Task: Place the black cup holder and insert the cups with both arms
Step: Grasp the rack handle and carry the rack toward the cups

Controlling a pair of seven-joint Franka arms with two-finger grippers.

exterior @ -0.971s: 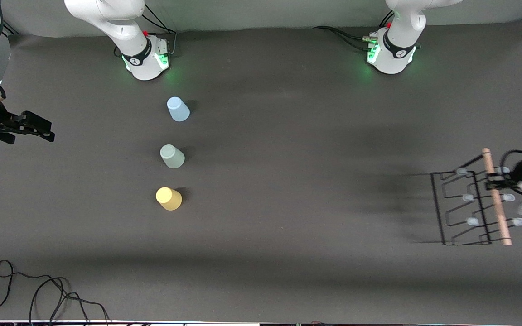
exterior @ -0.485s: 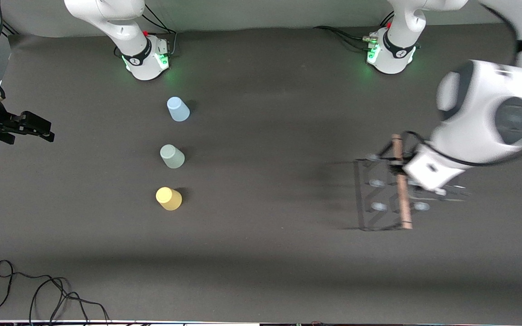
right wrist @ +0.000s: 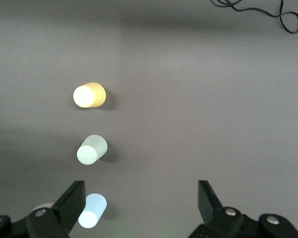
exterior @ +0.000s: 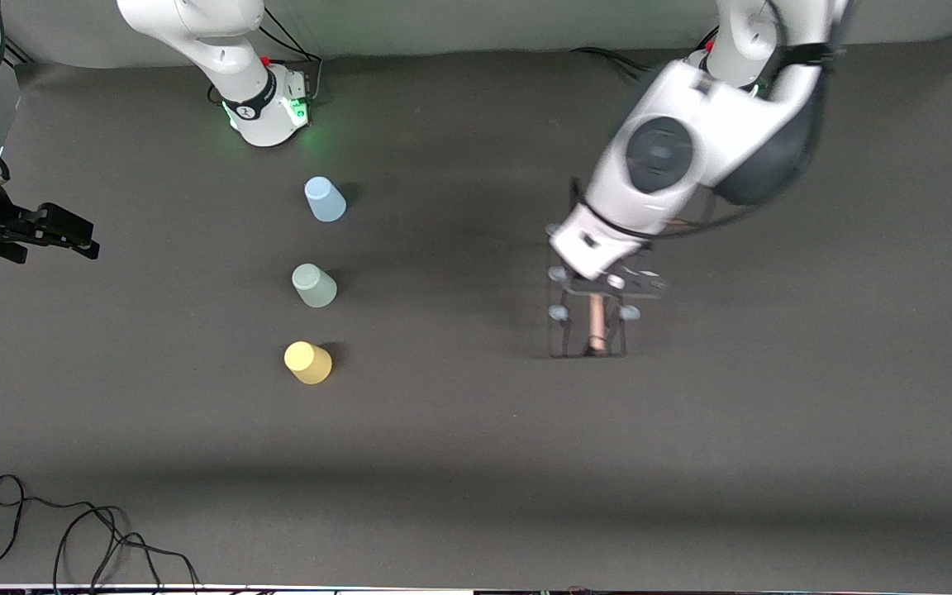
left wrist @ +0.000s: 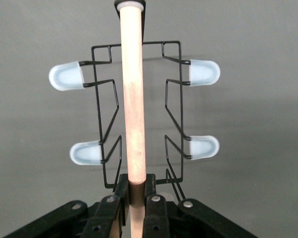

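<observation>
Over mid-table, the left gripper [left wrist: 137, 206], jaws clamped on the black cup holder [exterior: 590, 318], has carried it inward, apparently airborne.

A thin black cable [exterior: 71, 537] lies looped on the dark grey table [exterior: 476, 463], near the front camera.

Left arm is bent over the middle of the worktop [exterior: 476, 463], wrist angled down, left end effector [left wrist: 137, 198] clamped tight on what it carries. Right arm waits off at its own end, right end effector [right wrist: 139, 201] spread wide, pointing down.
</observation>
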